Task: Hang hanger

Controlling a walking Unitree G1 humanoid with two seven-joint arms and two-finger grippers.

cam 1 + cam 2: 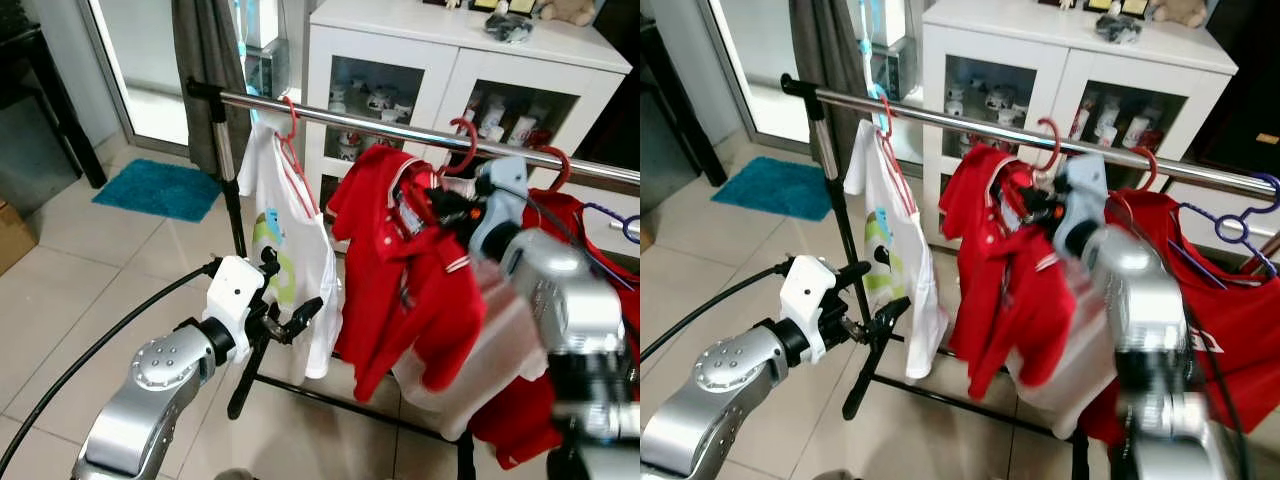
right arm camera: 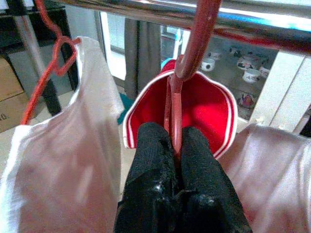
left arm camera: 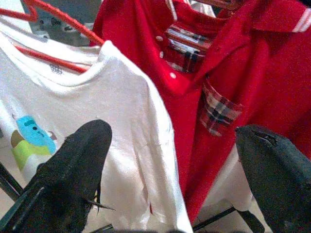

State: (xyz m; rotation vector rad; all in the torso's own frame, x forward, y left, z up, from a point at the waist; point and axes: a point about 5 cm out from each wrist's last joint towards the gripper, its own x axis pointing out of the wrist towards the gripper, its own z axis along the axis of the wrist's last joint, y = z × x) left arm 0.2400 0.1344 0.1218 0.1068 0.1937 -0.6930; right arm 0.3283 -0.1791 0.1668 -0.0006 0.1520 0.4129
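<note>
A metal rail (image 1: 400, 128) of a clothes rack crosses in front of me. A white T-shirt (image 1: 290, 240) hangs from it on a thin red hanger (image 2: 53, 58) at the left. Beside it is a red polo shirt (image 1: 400, 280) on a red hanger (image 2: 194, 43), whose hook (image 1: 466, 135) curves over the rail. My right gripper (image 2: 176, 141) is shut on this hanger's neck, just above the collar. My left gripper (image 1: 288, 300) stands open and empty by the white shirt's lower hem, with one finger (image 3: 82, 145) in front of the cloth.
More red clothing (image 1: 590, 230) and a purple hanger (image 1: 615, 220) hang further right on the rail. A white glass-door cabinet (image 1: 450, 50) stands behind the rack. The black upright post (image 1: 228, 170), a grey curtain (image 1: 205, 60) and a teal mat (image 1: 160, 188) are at the left.
</note>
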